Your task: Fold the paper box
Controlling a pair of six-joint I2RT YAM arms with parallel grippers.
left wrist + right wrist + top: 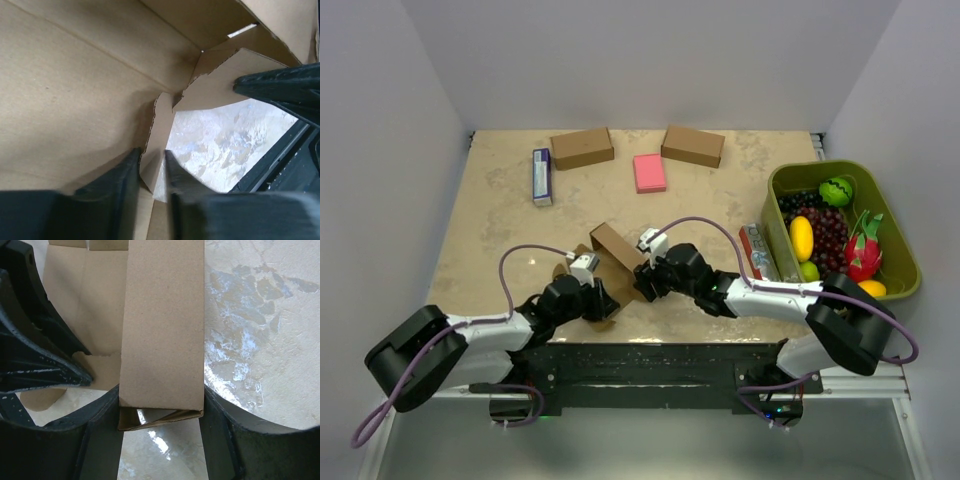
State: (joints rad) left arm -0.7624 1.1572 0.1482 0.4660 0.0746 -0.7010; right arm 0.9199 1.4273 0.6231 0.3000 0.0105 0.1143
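Note:
The paper box (613,243) is a half-folded brown cardboard sheet at the table's near middle, one long wall standing up. My left gripper (603,300) reaches over its near left part. In the left wrist view its fingers (117,187) stand close together with a small torn-edged tab (152,145) of the paper box (75,90) between them. My right gripper (642,284) is open across a folded wall strip of the box (162,325), its fingers (102,435) on both sides at the strip's end. The left gripper's black finger (40,360) shows at the left of the right wrist view.
Two ready-made brown boxes (582,148) (692,146) and a pink pad (649,172) lie at the back. A blue-and-white pack (542,175) lies at the back left. At the right stand a green bin (817,167) of fruit and a red packet (757,250).

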